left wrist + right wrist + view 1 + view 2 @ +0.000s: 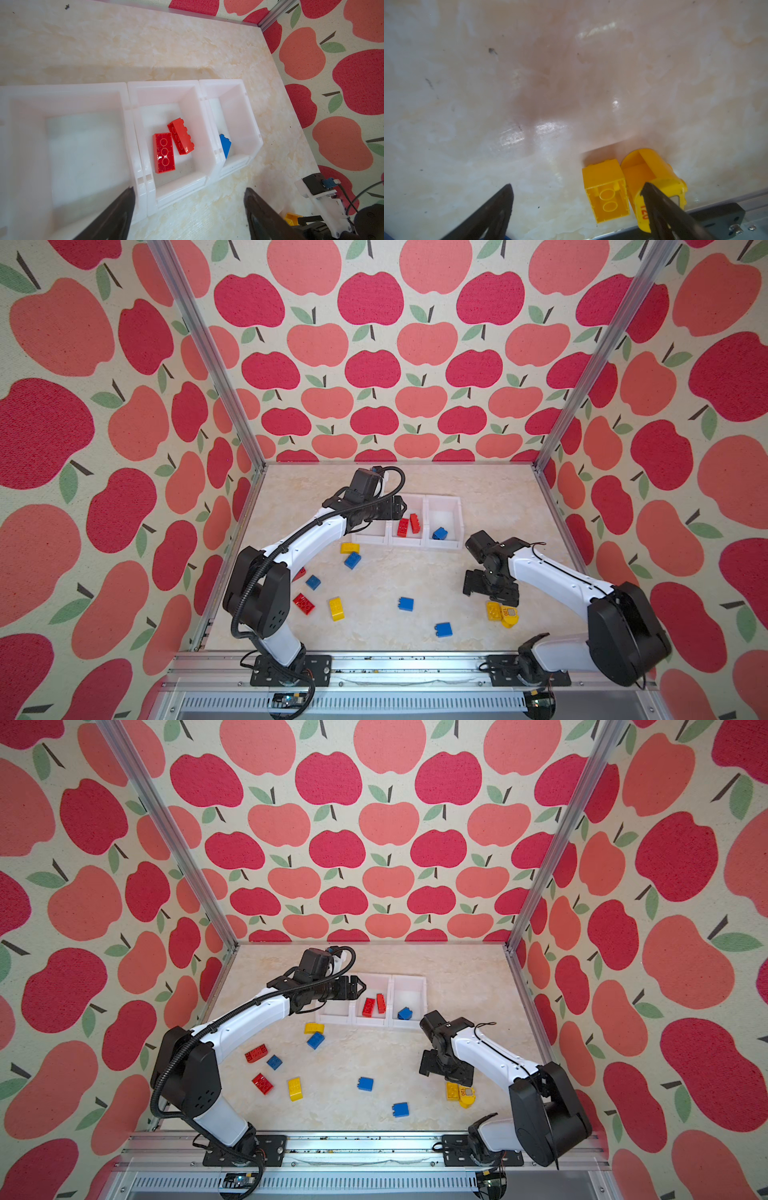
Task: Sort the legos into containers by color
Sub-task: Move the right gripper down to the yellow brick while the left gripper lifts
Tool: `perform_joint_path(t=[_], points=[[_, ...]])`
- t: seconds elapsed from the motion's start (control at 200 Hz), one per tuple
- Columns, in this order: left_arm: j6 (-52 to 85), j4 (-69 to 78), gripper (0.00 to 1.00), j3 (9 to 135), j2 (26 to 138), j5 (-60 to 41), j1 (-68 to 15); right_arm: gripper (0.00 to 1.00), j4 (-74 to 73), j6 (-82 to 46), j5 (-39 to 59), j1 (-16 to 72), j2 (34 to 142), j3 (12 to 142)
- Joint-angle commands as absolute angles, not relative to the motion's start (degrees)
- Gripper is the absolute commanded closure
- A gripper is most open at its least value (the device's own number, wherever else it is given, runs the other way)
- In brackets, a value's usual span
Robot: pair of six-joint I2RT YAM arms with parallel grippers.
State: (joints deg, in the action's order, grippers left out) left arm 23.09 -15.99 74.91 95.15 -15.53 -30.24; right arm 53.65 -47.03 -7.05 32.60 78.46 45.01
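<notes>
While both stand open and empty, left gripper (189,189) hovers over containers (164,84) holding two red legos (164,153) and a blue lego (225,144); right gripper (576,185) hangs above two yellow legos (604,180) on the desk (529,83).

Thirteen legos (365,1084), three joined white containers (409,984)

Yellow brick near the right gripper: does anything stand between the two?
Nothing visible does. In the right wrist view the open right gripper frames the yellow brick between its fingers; the rounded yellow piece lies right beside the brick.
</notes>
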Motion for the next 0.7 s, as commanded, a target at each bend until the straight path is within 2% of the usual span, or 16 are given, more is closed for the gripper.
perform_joint_path(t=[0.0,0.285,0.695], points=[[23.22,-15.95,0.16,74.29,93.61,-16.18,-29.88,0.01,51.47,-48.21,-6.64,33.28,79.48,44.72],[23.26,-15.89,0.16,73.66,92.85,-16.59,-29.44,0.01,55.19,-48.35,-10.26,34.02,76.24,47.74],[23.81,-15.46,0.15,72.18,92.25,-16.70,-29.01,0.01,51.10,-47.03,-8.69,33.93,80.86,46.41]])
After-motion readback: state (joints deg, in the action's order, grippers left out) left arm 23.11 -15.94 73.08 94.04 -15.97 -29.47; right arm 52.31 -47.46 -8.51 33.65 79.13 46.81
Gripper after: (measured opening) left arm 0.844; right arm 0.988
